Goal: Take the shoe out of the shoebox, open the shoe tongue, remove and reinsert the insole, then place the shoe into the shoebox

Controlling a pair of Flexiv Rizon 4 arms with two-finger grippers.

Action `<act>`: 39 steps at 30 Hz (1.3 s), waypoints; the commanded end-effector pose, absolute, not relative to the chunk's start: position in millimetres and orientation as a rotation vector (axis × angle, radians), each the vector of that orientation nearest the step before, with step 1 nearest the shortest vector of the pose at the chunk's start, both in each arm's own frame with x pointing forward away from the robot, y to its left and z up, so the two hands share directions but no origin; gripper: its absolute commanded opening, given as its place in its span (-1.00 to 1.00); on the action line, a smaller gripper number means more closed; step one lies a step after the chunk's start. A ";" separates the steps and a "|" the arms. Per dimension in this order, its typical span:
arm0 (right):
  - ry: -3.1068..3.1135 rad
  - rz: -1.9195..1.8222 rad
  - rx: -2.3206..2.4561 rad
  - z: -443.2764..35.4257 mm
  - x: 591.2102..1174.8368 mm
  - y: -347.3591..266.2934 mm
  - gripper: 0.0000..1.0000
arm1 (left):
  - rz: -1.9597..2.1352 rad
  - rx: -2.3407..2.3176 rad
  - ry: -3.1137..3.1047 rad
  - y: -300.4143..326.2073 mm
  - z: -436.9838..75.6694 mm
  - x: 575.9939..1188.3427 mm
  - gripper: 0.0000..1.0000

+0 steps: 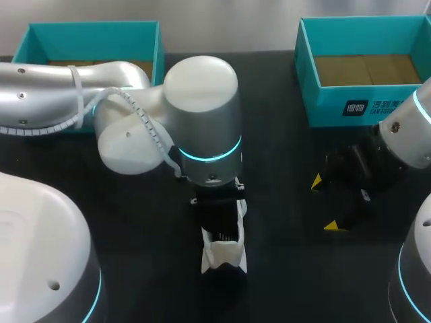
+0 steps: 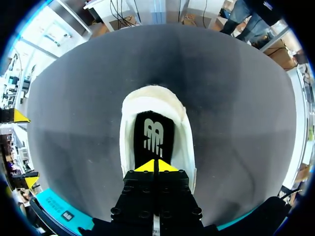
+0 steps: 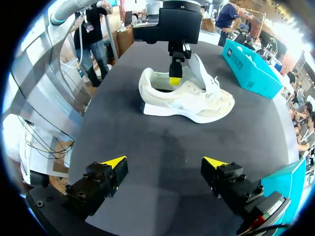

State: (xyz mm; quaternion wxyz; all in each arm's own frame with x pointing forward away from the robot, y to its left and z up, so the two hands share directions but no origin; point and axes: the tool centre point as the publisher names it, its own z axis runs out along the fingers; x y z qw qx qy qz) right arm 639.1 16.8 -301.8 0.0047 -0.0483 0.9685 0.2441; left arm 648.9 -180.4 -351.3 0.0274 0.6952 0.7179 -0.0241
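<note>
Centrally, a white shoe (image 1: 224, 257) is seen standing upright on its sole on the black table (image 1: 289, 276), at about 6 o'clock from the table's middle in the head view. The left gripper (image 2: 156, 166) is held directly above the shoe's opening, its yellow tips pressed together above the black insole (image 2: 153, 132); whether anything is pinched between them cannot be told. The right gripper (image 3: 165, 162) is kept at 3 o'clock of the shoe, well apart from it, spread wide with nothing held. Two teal shoeboxes are set at 10 o'clock (image 1: 94, 32) and 2 o'clock (image 1: 323, 101).
</note>
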 end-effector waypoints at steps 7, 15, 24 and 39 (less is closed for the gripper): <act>3.033 0.762 -0.151 -302.3 638.6 17.3 1.00 | -0.025 2.071 2.251 -188.7 -360.2 651.9 -1.00; 3.033 0.762 -0.151 -302.3 638.6 17.3 1.00 | 0.055 2.030 2.265 -188.5 -370.9 648.5 -0.02; 3.033 0.762 -0.151 -302.3 638.6 17.3 1.00 | 0.072 1.998 2.274 -184.2 -368.2 650.9 1.00; 3.033 0.762 -0.151 -302.3 638.6 17.3 1.00 | 0.053 1.985 2.286 -183.4 -362.3 646.7 1.00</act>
